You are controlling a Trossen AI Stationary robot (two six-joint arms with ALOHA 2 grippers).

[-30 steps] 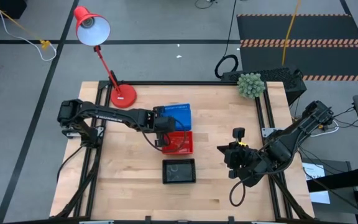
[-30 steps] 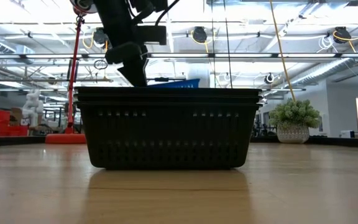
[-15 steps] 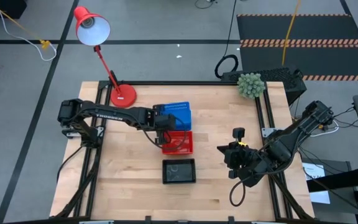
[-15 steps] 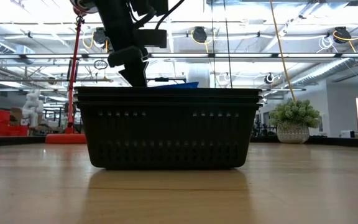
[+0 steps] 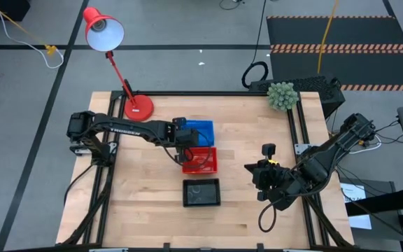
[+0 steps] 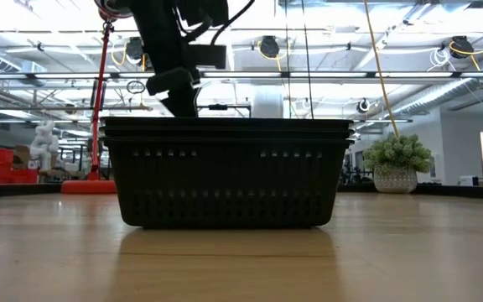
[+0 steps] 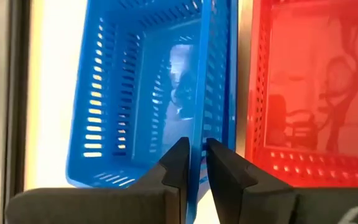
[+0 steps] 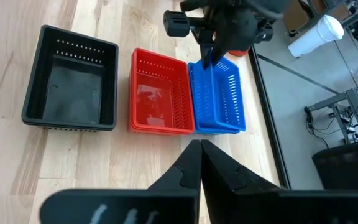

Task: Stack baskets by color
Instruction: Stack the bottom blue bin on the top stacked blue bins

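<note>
The left gripper point(image 7: 193, 163) has its fingers close on both sides of the blue basket point(image 5: 199, 131) wall, gap very small, likely to set it on the blue pile beside the red baskets point(image 5: 201, 160) and black baskets point(image 5: 201, 192), while the right gripper point(image 8: 200, 155) waits shut.

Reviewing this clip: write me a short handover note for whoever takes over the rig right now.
Left gripper: over the blue baskets, fingers straddling the wall nearest the red ones with a slight gap; whether it grips firmly is unclear.
Right gripper: shut, empty, waiting at the table's right side.
Baskets: three piles in a row mid-table, blue farthest back, red baskets in the middle, black baskets nearest the front.
Done: colors look sorted into separate piles, and the blue top basket appears seated.
Left: free the left gripper from the blue wall, pull the arm back, and check each pile's count, which cannot be told from these views.
</note>
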